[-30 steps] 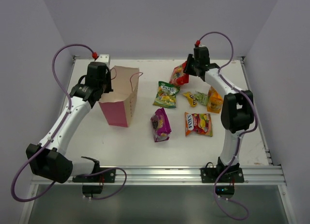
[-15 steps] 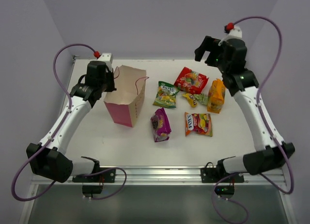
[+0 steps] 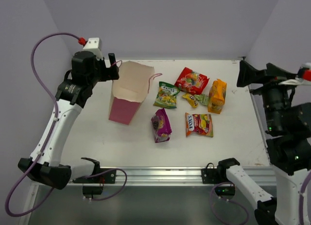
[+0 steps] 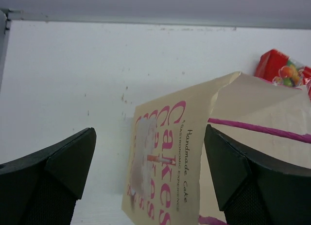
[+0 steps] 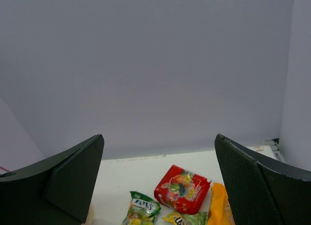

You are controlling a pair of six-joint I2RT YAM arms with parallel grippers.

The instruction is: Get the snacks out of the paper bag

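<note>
Soft, even light is falling from overhead, leaving only faint shadows. The left gripper (image 4: 149,137) fingers (image 4: 53,176) are looming dark and blurred, while the paper bag (image 4: 160,157) between them is showing mostly sharp print.

The paper bag (image 3: 127,94) stands tilted on the left half of the table (image 3: 97,142), mouth open upward, with bare surface to its left, in front of it and along the near edge. Its cord handle (image 3: 156,76) reaches toward the green packet (image 3: 166,95), leaving only a narrow lane there. The red packet (image 3: 191,80), orange packet (image 3: 216,95), yellow candy pack (image 3: 189,99) and green candy pack (image 3: 202,99) crowd together, while the magenta packet (image 3: 161,125) and red-yellow packet (image 3: 198,124) lie apart with a passable gap between them.
</note>
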